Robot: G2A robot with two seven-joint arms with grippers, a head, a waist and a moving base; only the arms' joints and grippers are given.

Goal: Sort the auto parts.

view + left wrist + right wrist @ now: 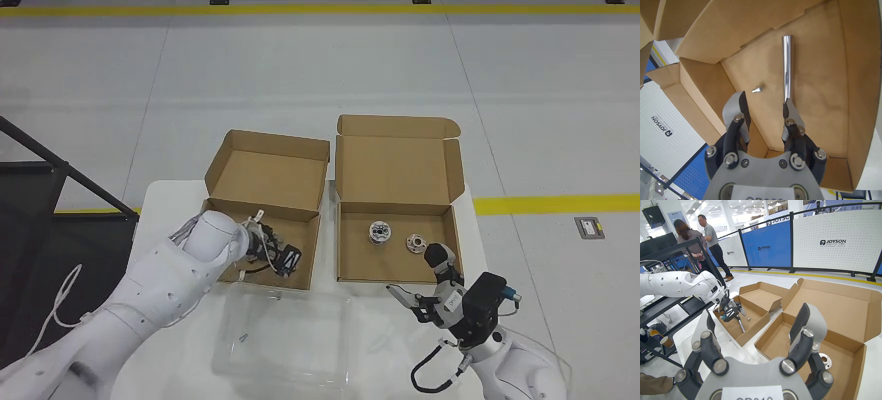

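In one box (268, 170) lie one rod (787, 68), one bolt (758, 89).

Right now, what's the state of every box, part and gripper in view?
left box: open, lid up.
right box: open, lid up.
metal rod: lying flat on the left box's floor, not gripped.
small bolt: lying loose in the left box, apart from the rod.
round part: resting in the right box.
flange: resting in the right box, apart from the round part.
left gripper: open, above the left box's floor.
right gripper: open, empty.
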